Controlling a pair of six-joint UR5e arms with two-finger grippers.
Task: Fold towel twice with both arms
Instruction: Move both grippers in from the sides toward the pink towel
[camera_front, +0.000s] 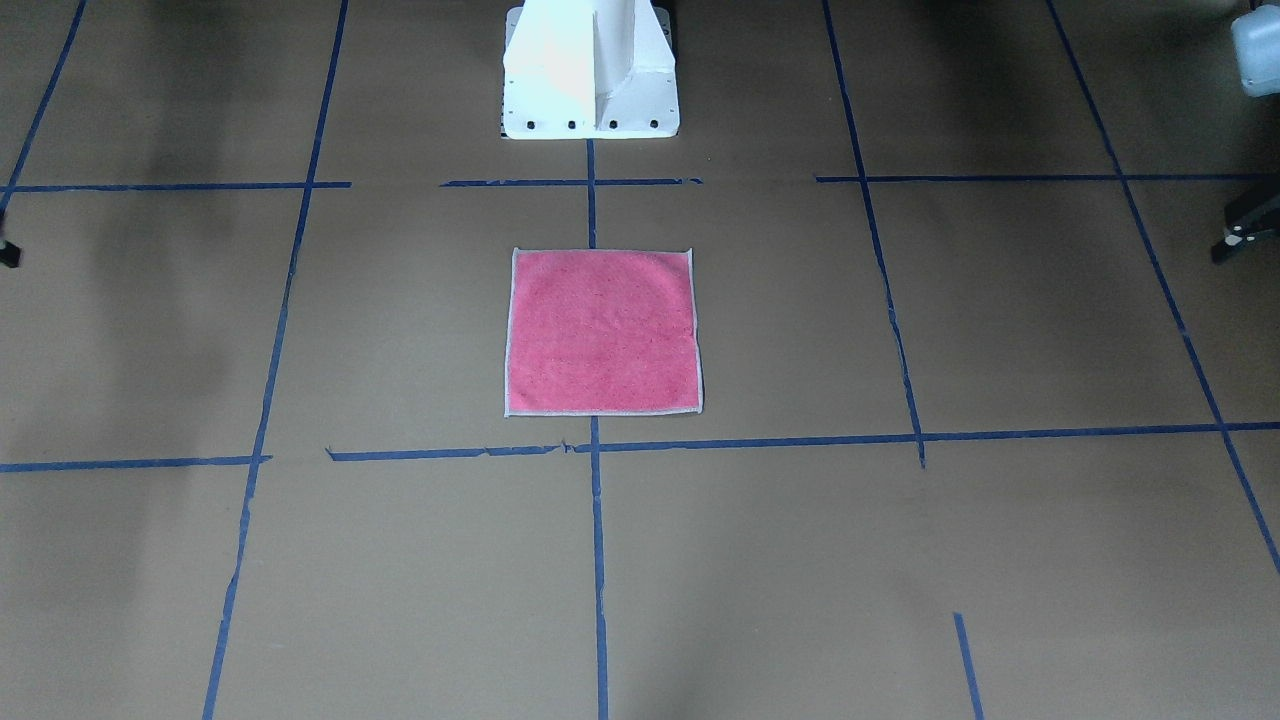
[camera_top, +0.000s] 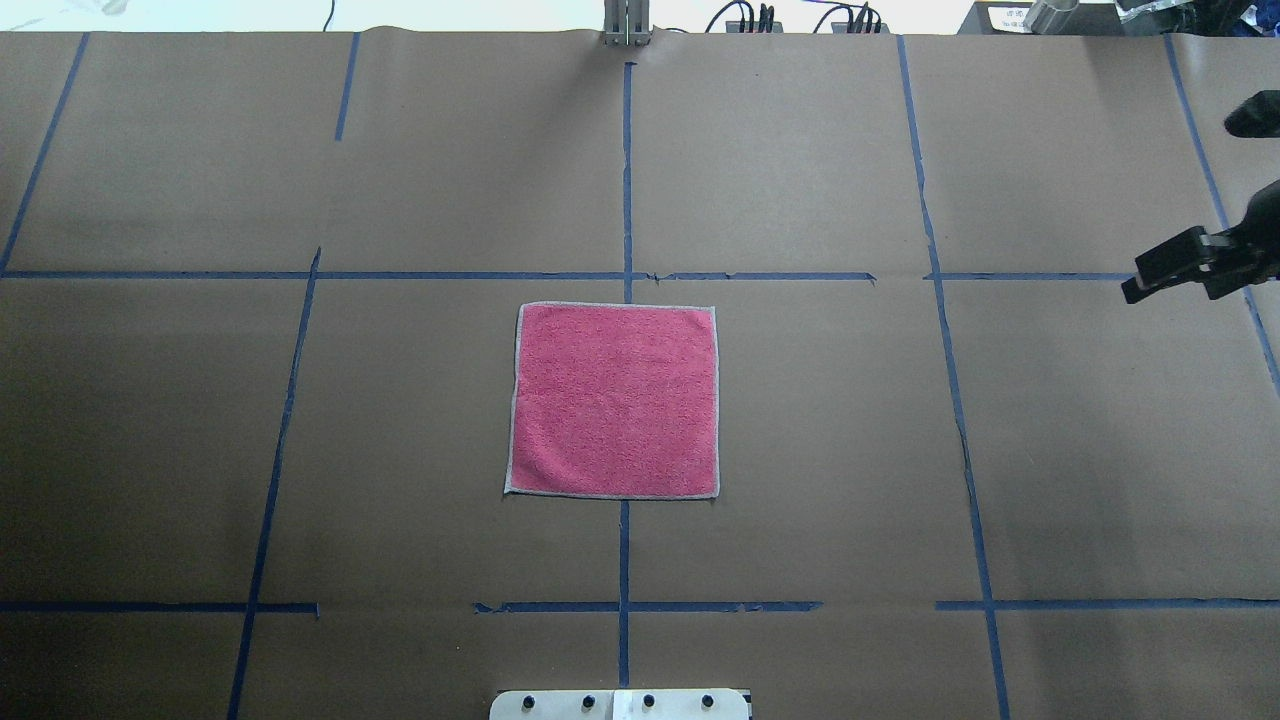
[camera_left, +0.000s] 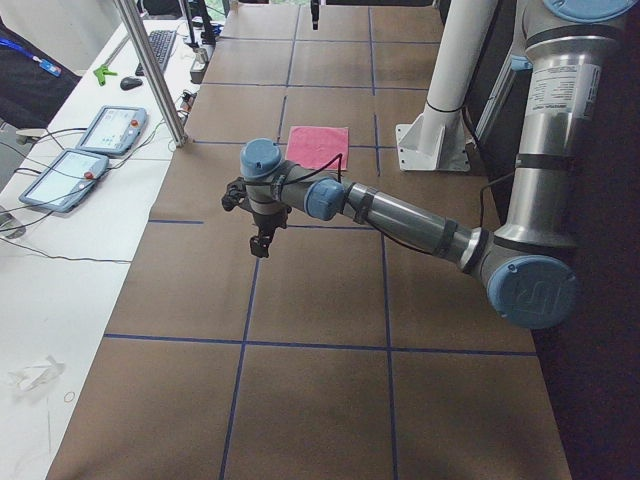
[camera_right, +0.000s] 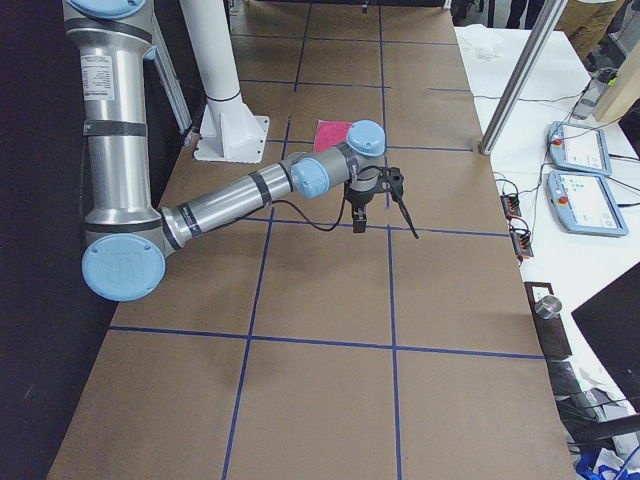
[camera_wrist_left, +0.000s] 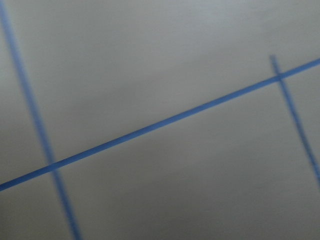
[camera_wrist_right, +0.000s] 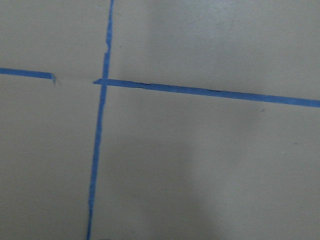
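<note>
Nearest the robot: white pedestal base (camera_top: 620, 705) w/ dark bolt heads, at the ctr of the table's near edge. Just beyond it the towel (camera_top: 615, 400) lies flat & unfolded on the brown paper table (camera_top: 200, 450). Its pink-red face is up, pale edging shows on all 4 sides, and it sits square w/ the blue tape grid (camera_top: 626, 180). The ctr tape line runs under it. The far cross line passes just off its far edge; the near cross line is well apart from its near edge. Both arms are out to the sides, well apart from the towel. R arm (camera_right: 230, 205) reaches low over the table on the robot's right. R gripper (camera_right: 385, 230) points down above bare paper, fingers spread wide, holding nothing. L arm (camera_left: 400, 220) mirrors that on the other side. L gripper (camera_left: 250, 222) hangs over bare paper; only a sliver shows at the front view's edge, so can't tell how far its fingers stand apart. Wrist cams show only paper & tape, the L one blurred. Farthest: cable plugs (camera_top: 790, 18) at the table's far edge.
</note>
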